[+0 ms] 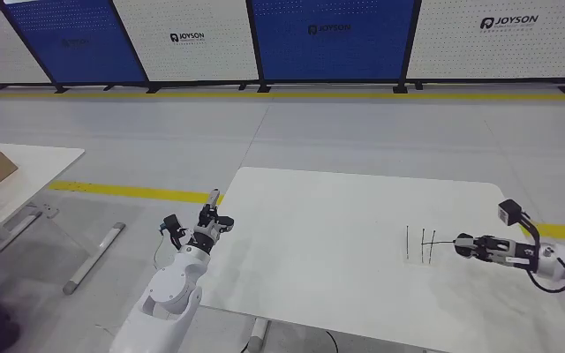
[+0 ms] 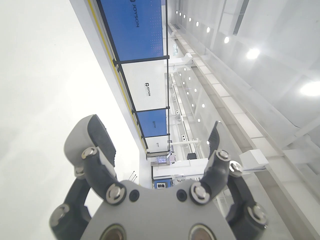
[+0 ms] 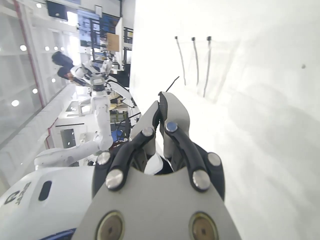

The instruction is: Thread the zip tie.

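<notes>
The right jaws are closed flat on a black tie. They sit at the bench's 3 o'clock side. A short thin end of the strip pokes out past the jaw tips toward 9 o'clock, and its head cannot be seen. Three loose ties lie side by side on the bench just beyond that end, heads away from the jaws.

The left jaws are wide open and empty, at the 9 o'clock edge, well apart from the ties.

The tie looks very light, narrow, springy and slick, so it will likely bend and wobble at its free end. It is best pinched across its flat faces close to the tip. The head should be held right beside the slot, so both ends stay steady for feeding.
</notes>
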Controlling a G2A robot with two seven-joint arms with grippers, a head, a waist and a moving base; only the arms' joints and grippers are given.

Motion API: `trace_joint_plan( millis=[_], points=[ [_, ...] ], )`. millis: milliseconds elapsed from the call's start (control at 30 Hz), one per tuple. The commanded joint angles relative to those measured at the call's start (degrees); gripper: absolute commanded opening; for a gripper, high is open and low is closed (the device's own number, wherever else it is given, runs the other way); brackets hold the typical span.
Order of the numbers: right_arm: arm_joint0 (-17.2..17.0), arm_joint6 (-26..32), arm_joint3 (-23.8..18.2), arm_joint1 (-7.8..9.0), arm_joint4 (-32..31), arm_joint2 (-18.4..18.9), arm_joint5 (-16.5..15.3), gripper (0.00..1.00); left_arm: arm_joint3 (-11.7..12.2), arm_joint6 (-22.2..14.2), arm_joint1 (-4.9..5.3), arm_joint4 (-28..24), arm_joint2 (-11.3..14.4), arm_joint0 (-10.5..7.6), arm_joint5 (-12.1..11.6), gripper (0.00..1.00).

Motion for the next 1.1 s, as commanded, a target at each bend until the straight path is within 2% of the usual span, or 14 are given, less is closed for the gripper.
trace_joint_plan(
  millis=[0, 67, 367, 500, 667, 767, 1067],
  points=[
    [-2.2, 1.9, -3.3, 0.62, 1.6, 2.3, 0.2, 0.0, 0.0, 0.0, 0.0, 0.0, 0.0, 0.0, 0.0, 1.0],
    [-4.1, 1.9, -7.2, 1.17, 1.2, 2.7, 0.2, 0.0, 0.0, 0.0, 0.0, 0.0, 0.0, 0.0, 0.0, 1.0],
    [-4.1, 1.9, -7.2, 1.17, 1.2, 2.7, 0.2, 0.0, 0.0, 0.0, 0.0, 0.0, 0.0, 0.0, 0.0, 1.0],
    [-7.3, -2.2, -11.8, 0.3, 6.3, 2.1, 0.2, 0.0, 0.0, 0.0, 0.0, 0.0, 0.0, 0.0, 0.0, 1.0],
    [-9.9, -6.0, -21.0, -1.29, 11.1, 1.2, 0.2, 0.0, 0.0, 0.0, 0.0, 0.0, 0.0, 0.0, 0.0, 1.0],
    [-9.9, -8.0, -24.5, -2.53, 9.1, -1.3, 0.2, 0.0, 0.0, 0.0, 0.0, 0.0, 0.0, 0.0, 0.0, 1.0],
    [-9.8, -7.9, -24.5, -2.64, 8.3, -1.8, 0.2, 0.0, -0.1, 0.1, -0.01, 0.1, 0.0, -0.09, -0.1, 1.0]
  ],
)
